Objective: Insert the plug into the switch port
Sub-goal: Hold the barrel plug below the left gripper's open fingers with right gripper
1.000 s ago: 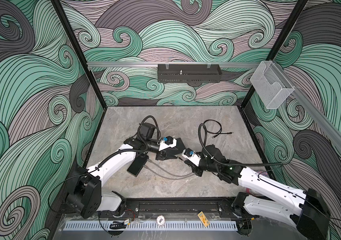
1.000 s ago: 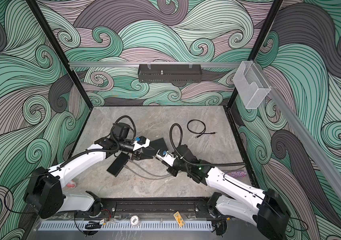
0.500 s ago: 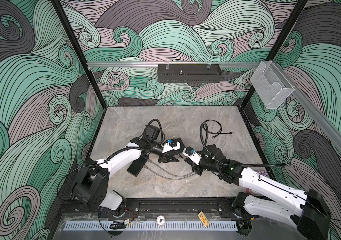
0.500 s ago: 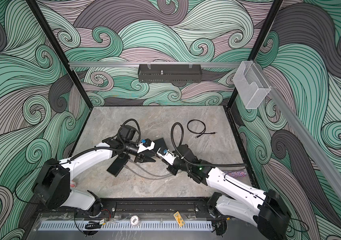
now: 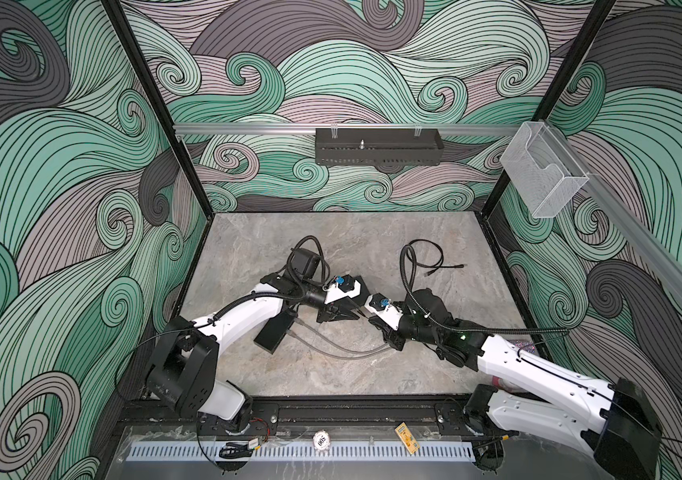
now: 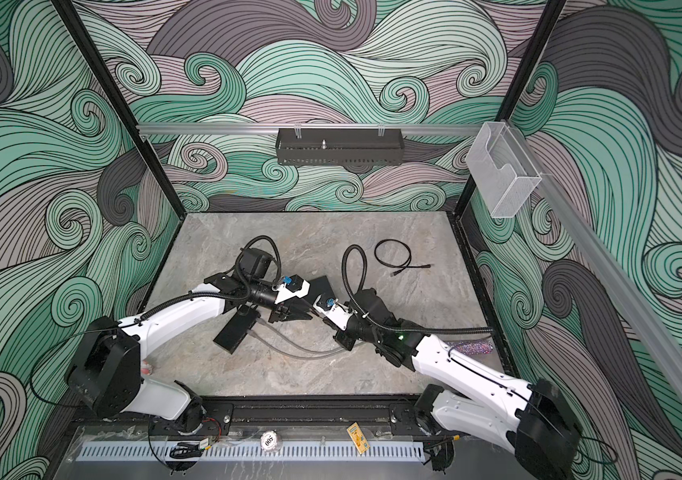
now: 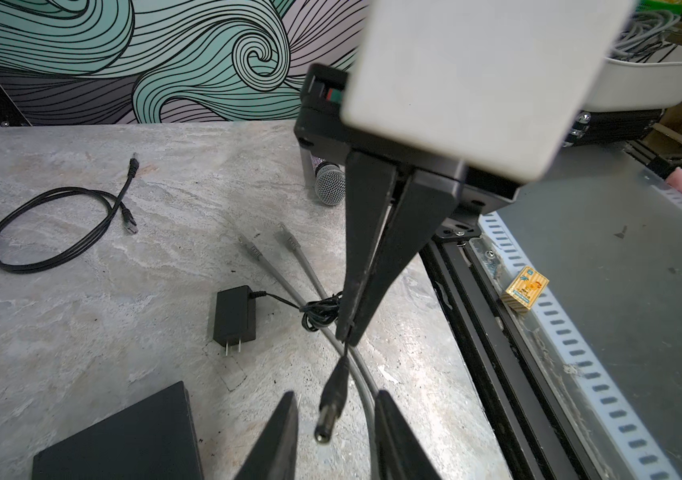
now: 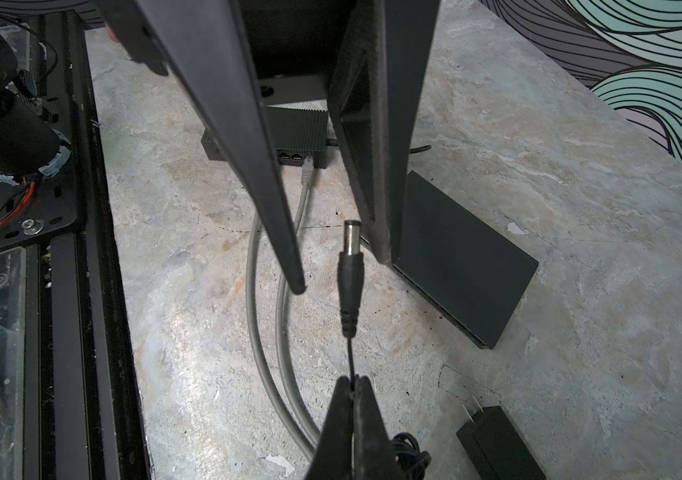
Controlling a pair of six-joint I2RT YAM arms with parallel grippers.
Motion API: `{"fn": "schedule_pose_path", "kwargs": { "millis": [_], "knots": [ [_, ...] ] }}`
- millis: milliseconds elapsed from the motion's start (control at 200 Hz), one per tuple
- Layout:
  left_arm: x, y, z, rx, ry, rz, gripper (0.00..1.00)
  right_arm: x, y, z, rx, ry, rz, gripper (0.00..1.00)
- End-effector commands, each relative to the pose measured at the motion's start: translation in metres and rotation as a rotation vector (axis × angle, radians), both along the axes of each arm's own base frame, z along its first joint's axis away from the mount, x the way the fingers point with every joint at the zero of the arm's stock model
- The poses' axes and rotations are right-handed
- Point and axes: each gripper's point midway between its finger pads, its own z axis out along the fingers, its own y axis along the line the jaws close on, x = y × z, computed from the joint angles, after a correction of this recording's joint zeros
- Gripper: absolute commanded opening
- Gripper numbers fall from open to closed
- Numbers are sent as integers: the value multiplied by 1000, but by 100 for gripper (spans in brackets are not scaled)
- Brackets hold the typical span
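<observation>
My right jaws clamp the cord (image 8: pixel 349 357) behind the plug (image 8: pixel 349 274); my left jaws straddle the plug, part-open. Insertion into the switch (image 8: pixel 302 129) is not yet begun.

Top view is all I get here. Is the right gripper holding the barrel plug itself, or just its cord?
Observer: Just the cord. The right wrist view shows the right gripper shut on it, behind the barrel plug.
Operator: Has the left gripper grabbed the plug?
Observer: Not yet. In the left wrist view the left gripper is open, its fingers either side of the plug with gaps.
Operator: And the switch?
Observer: The right wrist view shows the switch with a gray cable plugged into its front.
</observation>
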Motion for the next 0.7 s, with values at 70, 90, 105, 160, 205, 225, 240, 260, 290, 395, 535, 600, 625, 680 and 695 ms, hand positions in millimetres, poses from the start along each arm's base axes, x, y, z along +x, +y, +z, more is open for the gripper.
{"fn": "schedule_pose_path", "kwargs": {
  "millis": [70, 90, 105, 160, 205, 225, 240, 260, 290, 395, 535, 600, 625, 680, 695],
  "knots": [
    [3, -1, 12, 4, -34, 12, 33, 0, 1, -2, -2, 5, 9, 0],
    [4, -1, 12, 5, -37, 15, 33, 0, 1, -3, -3, 7, 8, 0],
    [4, -1, 13, 4, -39, 15, 33, 0, 1, -3, -4, 8, 8, 0],
    [4, 0, 13, 6, -43, 20, 32, 0, 1, -3, -6, 8, 9, 0],
    [5, 0, 14, 8, -45, 26, 30, 0, 1, -3, -5, 7, 10, 0],
    [5, 0, 14, 9, -45, 28, 29, 0, 1, -2, -5, 8, 10, 0],
    [5, 0, 14, 10, -46, 29, 28, 0, 1, -2, -4, 7, 9, 0],
    [5, 0, 15, 11, -46, 31, 27, -1, 1, -3, -6, 8, 10, 0],
    [6, 1, 15, 12, -45, 35, 25, -1, 1, -3, -4, 7, 10, 0],
    [6, 0, 15, 13, -41, 35, 18, -1, 1, -2, -3, 6, 11, 0],
    [6, 0, 17, 7, -39, 37, 22, -1, 2, -4, -7, 12, 15, 0],
    [6, 0, 17, 5, -38, 39, 27, -1, 1, -4, -9, 13, 14, 0],
    [6, 0, 17, 4, -38, 39, 28, -1, 1, -4, -9, 11, 13, 0],
    [6, 0, 17, 4, -33, 37, 30, -1, 1, -3, -7, 10, 12, 0],
    [6, 0, 17, 4, -34, 37, 31, -1, 1, -3, -7, 11, 11, 0]
  ]
}}
